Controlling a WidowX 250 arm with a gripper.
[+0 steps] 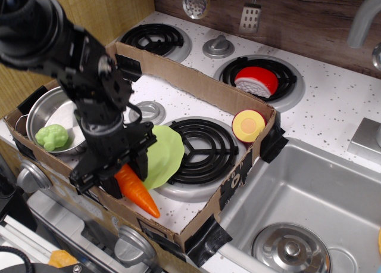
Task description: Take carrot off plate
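The orange toy carrot (138, 194) lies on the speckled stove top at the near side of the cardboard box, its tip pointing to the near right. Its thick end and green top are hidden under my gripper. The lime-green plate (162, 155) sits just behind it, partly on the front burner, and the carrot touches or overlaps its near rim. My black gripper (119, 171) stands over the carrot's thick end with its fingers down on both sides of it, seemingly shut on it.
A steel pot (47, 115) with a green broccoli toy (52, 137) is at the left. The cardboard box wall (196, 82) rings the area. A yellow-red round toy (248, 124) leans at the box's right corner. The sink (297, 201) is to the right.
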